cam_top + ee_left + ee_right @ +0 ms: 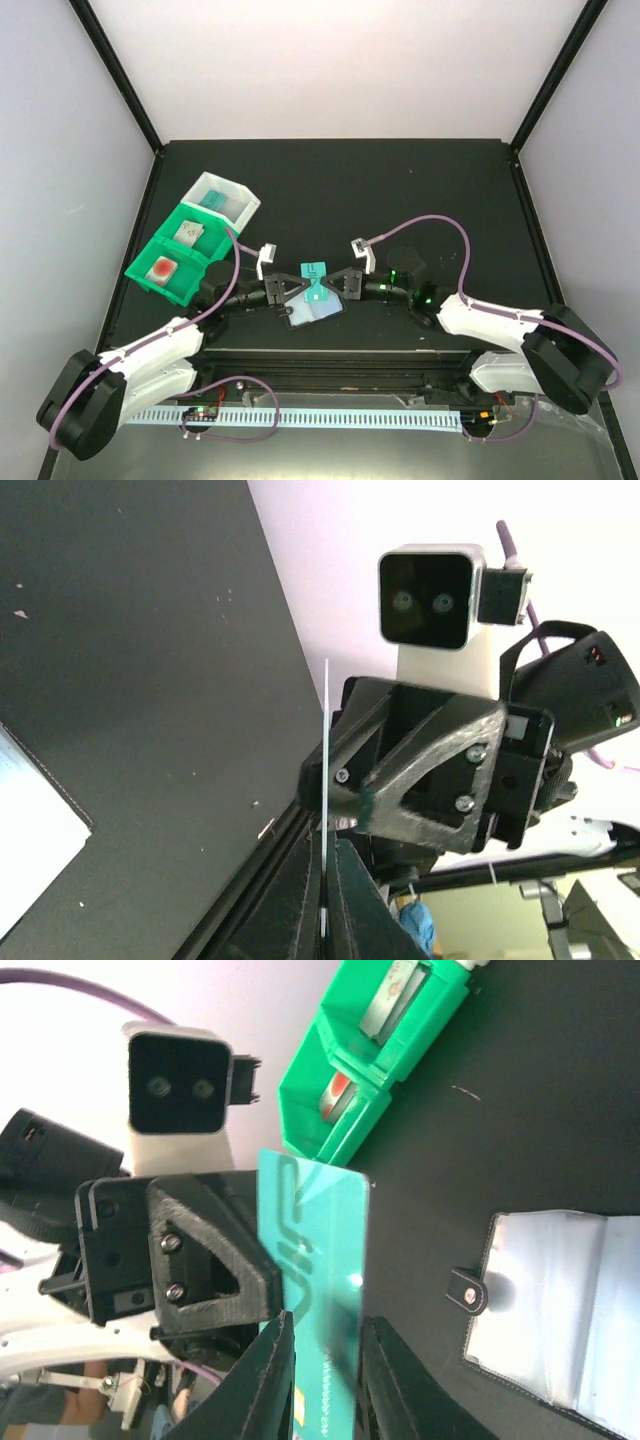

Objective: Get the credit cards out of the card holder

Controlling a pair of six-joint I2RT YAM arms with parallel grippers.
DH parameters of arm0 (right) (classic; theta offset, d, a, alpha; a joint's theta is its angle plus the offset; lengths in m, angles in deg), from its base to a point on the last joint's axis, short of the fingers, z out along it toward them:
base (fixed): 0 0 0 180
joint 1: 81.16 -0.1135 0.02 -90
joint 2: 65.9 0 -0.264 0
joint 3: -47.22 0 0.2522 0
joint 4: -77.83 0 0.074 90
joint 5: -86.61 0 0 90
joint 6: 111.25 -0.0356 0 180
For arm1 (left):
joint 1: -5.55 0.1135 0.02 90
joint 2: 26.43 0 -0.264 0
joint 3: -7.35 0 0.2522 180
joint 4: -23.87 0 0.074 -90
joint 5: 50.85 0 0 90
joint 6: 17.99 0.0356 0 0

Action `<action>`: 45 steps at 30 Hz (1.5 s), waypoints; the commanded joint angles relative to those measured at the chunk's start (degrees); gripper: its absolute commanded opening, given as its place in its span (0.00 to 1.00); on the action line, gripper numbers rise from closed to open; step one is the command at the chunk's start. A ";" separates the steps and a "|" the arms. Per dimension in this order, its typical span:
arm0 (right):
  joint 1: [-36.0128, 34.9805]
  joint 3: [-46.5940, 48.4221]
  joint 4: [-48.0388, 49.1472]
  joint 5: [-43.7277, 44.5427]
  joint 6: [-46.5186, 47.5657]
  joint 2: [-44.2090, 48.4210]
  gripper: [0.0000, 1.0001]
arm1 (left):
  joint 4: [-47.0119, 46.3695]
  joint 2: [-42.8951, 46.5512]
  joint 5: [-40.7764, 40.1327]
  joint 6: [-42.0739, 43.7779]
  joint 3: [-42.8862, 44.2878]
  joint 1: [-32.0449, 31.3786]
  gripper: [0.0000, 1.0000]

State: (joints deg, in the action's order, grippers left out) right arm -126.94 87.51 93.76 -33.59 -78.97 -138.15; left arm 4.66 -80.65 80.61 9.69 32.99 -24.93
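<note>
The step in hand looks like a mid-air handover above the middle of the counter point(400, 190). The left gripper point(303, 290) has its jaws pressed together on the teal card point(314, 271), which shows edge-on from that wrist. The right gripper point(330, 286) has the same card between its jaws, but they are opening and do not pinch it. They should part fully before the left arm draws away, or the card may twist. The card holder point(318, 312) lies open on the counter, just under the card.

Counted:
- one card in the air
- one card holder
- two other credit cards point(163, 268) in the green bin point(137, 266) at the left, one per compartment
- one white bin point(248, 200) at its far end, contents unclear
</note>
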 commanded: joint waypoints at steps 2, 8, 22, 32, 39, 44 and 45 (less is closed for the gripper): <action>-0.11 3.42 -9.83 -2.46 12.52 6.22 0.30 | 1.36 1.86 5.98 4.53 1.58 -0.06 0.02; 0.28 10.26 -28.87 -3.10 26.71 11.49 0.48 | 10.00 5.09 10.36 12.52 4.04 -0.08 0.02; 0.34 25.17 -53.47 -10.33 45.20 5.13 0.53 | 22.04 4.12 19.36 22.75 8.42 -0.18 0.01; 0.36 25.86 -51.21 -13.04 44.31 0.31 0.47 | 19.57 3.80 20.51 21.46 7.54 -0.13 0.02; 0.38 24.63 -48.08 -15.27 42.54 -0.81 0.16 | 20.55 3.86 20.22 21.74 7.61 -0.17 0.02; 0.39 23.44 -45.30 -16.49 40.47 0.07 0.01 | 22.12 4.21 18.65 21.79 8.08 -0.19 0.08; 0.39 23.28 -44.95 -16.31 39.99 0.24 0.01 | 22.61 4.51 18.21 21.65 8.26 -0.16 0.14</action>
State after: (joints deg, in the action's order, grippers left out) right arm -126.68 111.51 44.56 -48.78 -37.39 -138.72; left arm 26.19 -77.06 99.21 30.52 39.52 -24.91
